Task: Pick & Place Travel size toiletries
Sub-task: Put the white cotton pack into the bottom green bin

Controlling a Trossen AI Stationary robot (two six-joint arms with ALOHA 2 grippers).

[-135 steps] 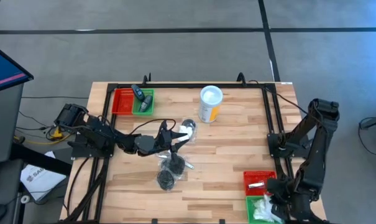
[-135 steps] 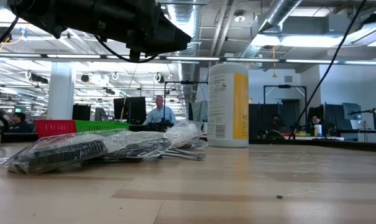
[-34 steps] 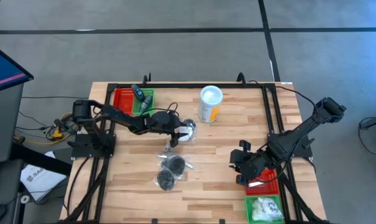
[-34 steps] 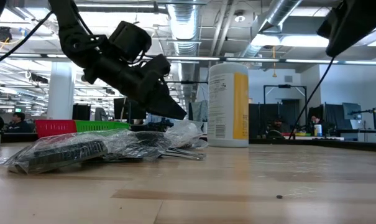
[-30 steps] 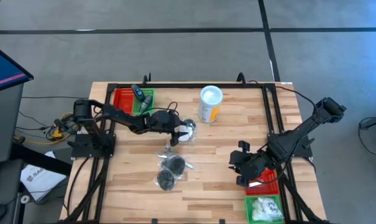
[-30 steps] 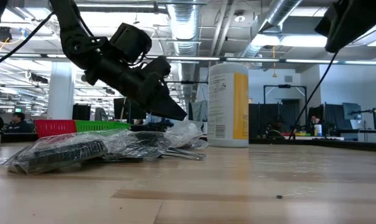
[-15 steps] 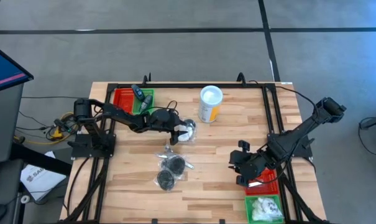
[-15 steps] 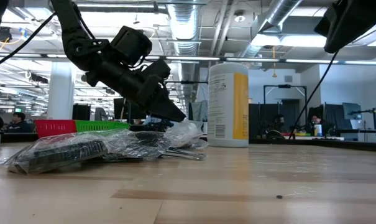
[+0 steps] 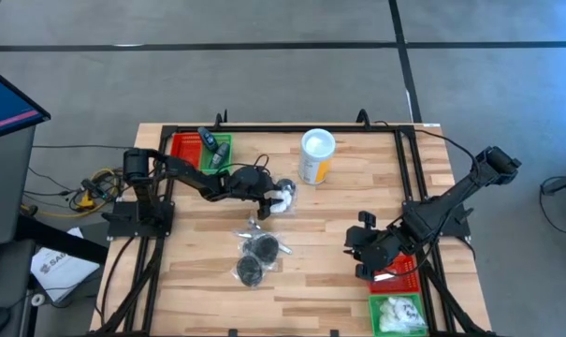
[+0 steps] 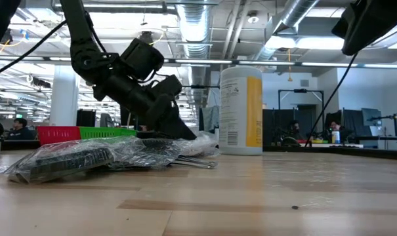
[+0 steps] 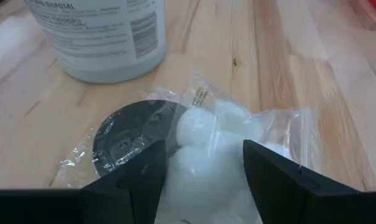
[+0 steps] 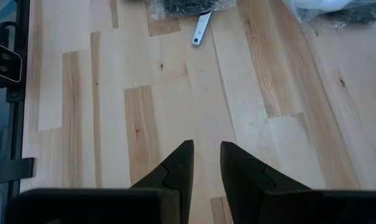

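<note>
White packet in clear wrap lies at centre frame between the parted fingers of the left tool.

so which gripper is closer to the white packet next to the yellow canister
Left. The left gripper straddles the white packet; the right gripper hangs far across the table near the red bin.
</note>
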